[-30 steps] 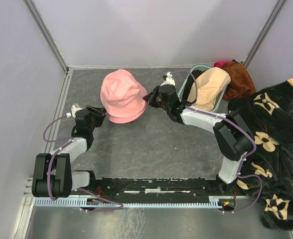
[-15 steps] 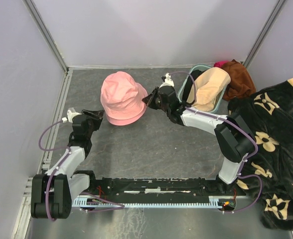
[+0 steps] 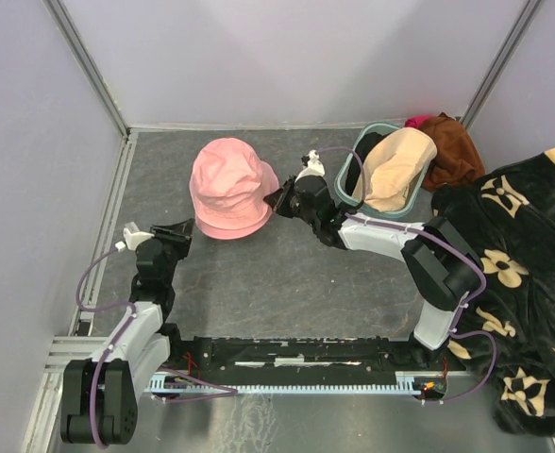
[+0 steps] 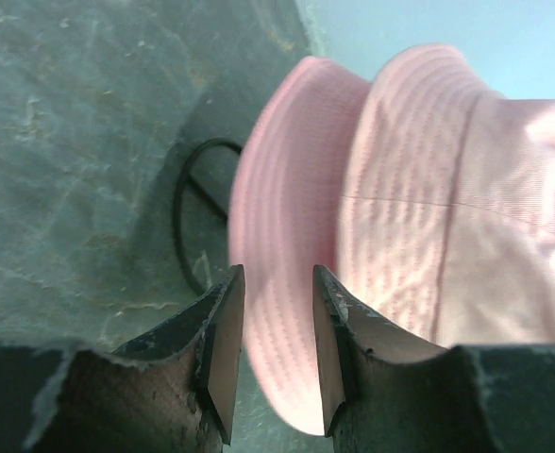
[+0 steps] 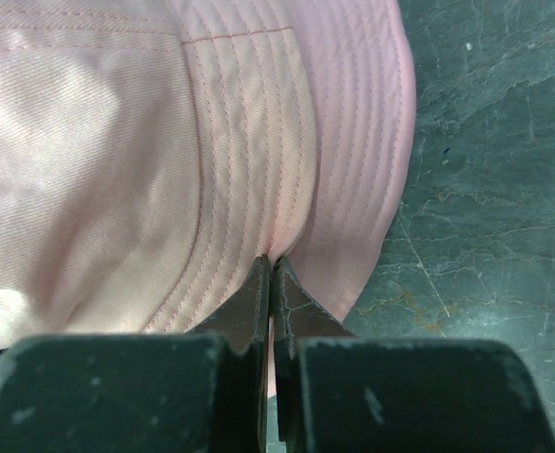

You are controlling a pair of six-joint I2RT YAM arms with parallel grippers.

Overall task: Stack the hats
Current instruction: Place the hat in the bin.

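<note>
A pink hat [image 3: 228,184] lies crown-up on the grey table, left of centre. My right gripper [image 3: 276,198] is shut on its right brim; in the right wrist view the fingers [image 5: 259,297] pinch a fold of the pink hat's [image 5: 117,142] stitched brim. My left gripper [image 3: 181,229] stands open just off the hat's left brim, holding nothing. In the left wrist view the pink hat [image 4: 428,189] fills the space beyond the gripper's [image 4: 276,274] parted fingers. A beige hat [image 3: 397,162] rests in the teal basket [image 3: 370,130] at the back right.
A rust-brown cloth [image 3: 452,146] lies to the right of the basket. A black blanket with a beige floral pattern [image 3: 513,264] covers the right side. Grey walls close in the left and the back. A black cable loop [image 4: 178,217] lies beside the hat's brim.
My left arm has drawn back toward the near left, away from the hat, and its jaws have narrowed. The right gripper has drawn the pink hat slightly toward the front.
</note>
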